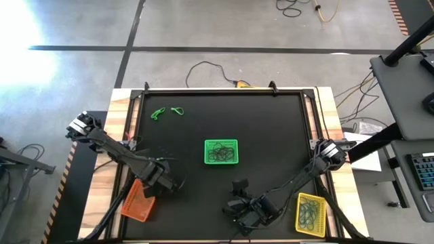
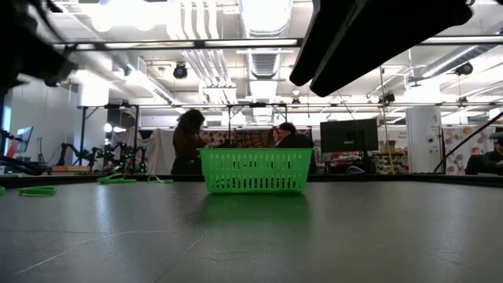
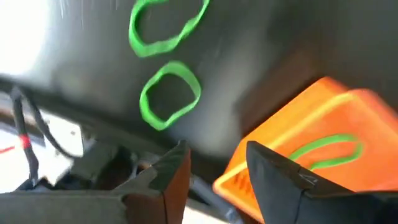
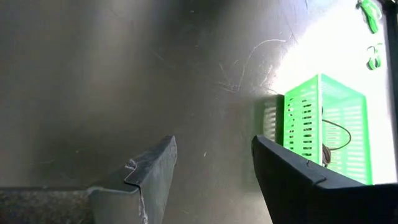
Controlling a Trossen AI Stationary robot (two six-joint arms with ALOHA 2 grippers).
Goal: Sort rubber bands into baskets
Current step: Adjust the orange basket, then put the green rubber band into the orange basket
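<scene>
While you look down from the high view, you see the black worktop (image 1: 271, 142) with the green basket (image 1: 221, 152) near its centre, holding a tangle of dark bands. The orange basket (image 1: 137, 202) sits at the near left corner, and the yellow basket (image 1: 310, 214) sits at the near right corner with several bands inside. Two green rubber bands (image 1: 158, 113) lie loose near the far left corner, well apart from all three baskets.

The left hand (image 1: 165, 183) hangs just beside the orange basket, toward the worktop's centre. In the left wrist view you see its fingers (image 3: 273, 180) standing partly apart with nothing between them. Beyond them you see two green loops (image 3: 169, 94) on the dark surface and a further green band (image 3: 326, 151) inside the orange basket.

The right hand (image 1: 239, 203) hangs above the near edge, between the green basket and the yellow basket. In the right wrist view you see its fingers (image 4: 292, 180) spread wide and empty, with the green basket beyond them.

In the low view, the green basket stands upright on the worktop, and people stand in the room behind it.
</scene>
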